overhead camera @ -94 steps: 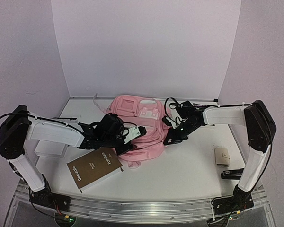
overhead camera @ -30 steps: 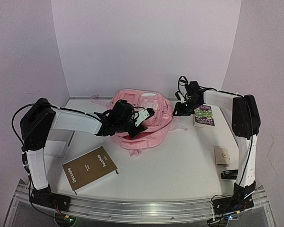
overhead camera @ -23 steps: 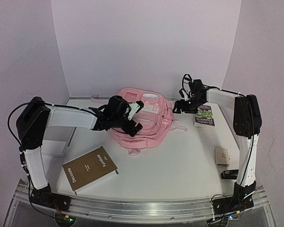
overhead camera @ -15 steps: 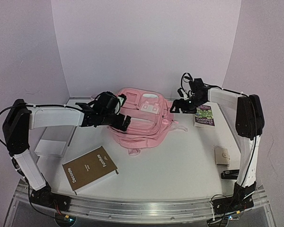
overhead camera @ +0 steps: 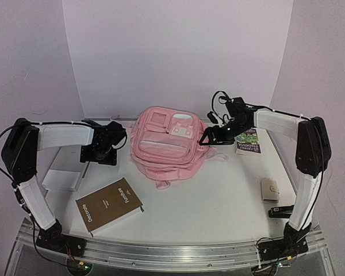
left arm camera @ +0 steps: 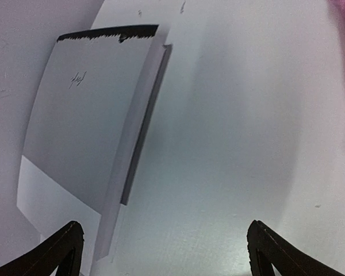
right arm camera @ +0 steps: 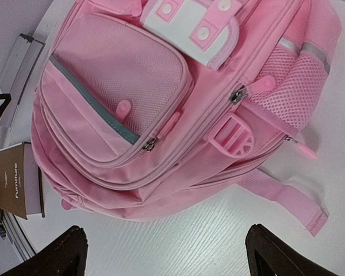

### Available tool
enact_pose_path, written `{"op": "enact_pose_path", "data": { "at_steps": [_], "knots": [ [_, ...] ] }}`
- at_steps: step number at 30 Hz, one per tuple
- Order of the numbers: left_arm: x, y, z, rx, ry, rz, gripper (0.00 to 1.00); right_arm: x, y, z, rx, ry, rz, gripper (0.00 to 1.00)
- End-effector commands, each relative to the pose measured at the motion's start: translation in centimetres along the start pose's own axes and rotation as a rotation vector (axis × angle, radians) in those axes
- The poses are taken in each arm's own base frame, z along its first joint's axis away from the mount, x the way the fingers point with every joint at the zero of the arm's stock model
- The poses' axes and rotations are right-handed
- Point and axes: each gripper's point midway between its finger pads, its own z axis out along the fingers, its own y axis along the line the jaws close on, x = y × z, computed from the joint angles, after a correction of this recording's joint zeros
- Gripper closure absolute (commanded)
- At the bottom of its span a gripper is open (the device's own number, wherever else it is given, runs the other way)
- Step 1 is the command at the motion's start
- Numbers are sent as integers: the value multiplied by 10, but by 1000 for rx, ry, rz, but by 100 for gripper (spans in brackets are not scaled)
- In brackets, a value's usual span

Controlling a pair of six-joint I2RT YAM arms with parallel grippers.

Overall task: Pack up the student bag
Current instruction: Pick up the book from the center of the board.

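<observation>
Student bag: lies pockets-up; long axis runs near-to-far, top toward the near edge.
Left end effector: spread wide, empty.
Right end effector: spread wide, empty.

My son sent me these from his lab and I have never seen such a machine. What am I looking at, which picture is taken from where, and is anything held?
This is a robot: a left arm and a right arm bolted at the near edge of a table, each ending in a two-finger gripper. The wide picture comes from a fixed camera above and behind them. The other two come from cameras on the wrists; the dark tips at the bottom are the fingers. On the table lie a pink backpack, a brown book, a white pad, a purple-and-green book, a beige wallet and a black item I cannot identify. The left gripper is open above the table by the white pad; the right gripper is open, facing the backpack. Neither holds anything.
</observation>
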Motion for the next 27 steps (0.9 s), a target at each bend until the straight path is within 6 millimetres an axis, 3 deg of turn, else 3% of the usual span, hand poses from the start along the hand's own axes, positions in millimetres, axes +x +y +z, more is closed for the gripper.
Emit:
{"op": "enact_pose_path", "data": {
  "at_steps": [1, 5, 10, 17, 27],
  "knots": [
    [14, 43, 19, -229, 89, 35, 0, 1, 22, -15, -42, -14, -41, 4],
    [18, 60, 34, -298, 121, 46, 4, 3, 25, -15, -55, -10, -41, 4],
    [19, 75, 50, -365, 161, 68, 20, 5, 25, -14, -61, -5, -39, 5],
    [27, 71, 67, -383, 199, 121, 40, 4, 24, -15, -55, -8, -40, 5],
    [27, 76, 76, -463, 213, 181, 72, 2, 27, -18, -59, -14, -44, 5]
  ]
}}
